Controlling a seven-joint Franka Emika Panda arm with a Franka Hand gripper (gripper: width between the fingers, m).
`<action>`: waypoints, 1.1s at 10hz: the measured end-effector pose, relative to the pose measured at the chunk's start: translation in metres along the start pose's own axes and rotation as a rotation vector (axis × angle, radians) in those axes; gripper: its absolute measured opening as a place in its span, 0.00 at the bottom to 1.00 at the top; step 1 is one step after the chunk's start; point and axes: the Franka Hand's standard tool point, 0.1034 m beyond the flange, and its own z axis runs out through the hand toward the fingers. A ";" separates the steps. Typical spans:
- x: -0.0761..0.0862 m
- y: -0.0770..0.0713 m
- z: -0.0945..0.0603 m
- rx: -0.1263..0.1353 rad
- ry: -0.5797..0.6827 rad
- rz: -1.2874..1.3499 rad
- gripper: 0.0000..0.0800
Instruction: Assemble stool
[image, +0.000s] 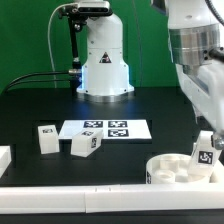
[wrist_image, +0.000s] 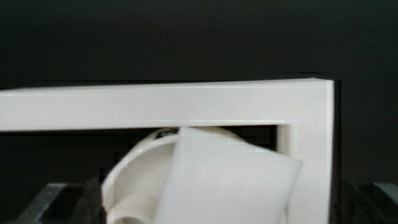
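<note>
1. Claw (image: 204, 136): jaws apart, holding nothing. The wrist view shows this best, with dark fingers (wrist_image: 50, 198) at both edges and gaps to the blurred white stool part (wrist_image: 196, 175) between them.
2. Exterior view only: tagged leg (image: 205, 157) just under the claw, upright on the seat disc (image: 168, 172), at the side toward the exterior view's right.
3. Wrist view only: border rail (wrist_image: 178, 105) corner close beyond the stool part.
4. Exterior view only: first loose leg (image: 47, 138) and second loose leg (image: 84, 145) on the table (image: 30, 110), beside the marker board (image: 105, 130), well apart from the seat disc.

Open table (image: 120, 156) lies between the seat disc (image: 170, 172) and nearest loose leg (image: 85, 144).
</note>
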 end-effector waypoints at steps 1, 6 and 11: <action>0.001 -0.002 -0.004 -0.003 -0.003 -0.144 0.81; -0.010 0.002 0.000 -0.032 0.021 -0.612 0.81; -0.015 0.003 0.001 -0.044 0.032 -1.268 0.81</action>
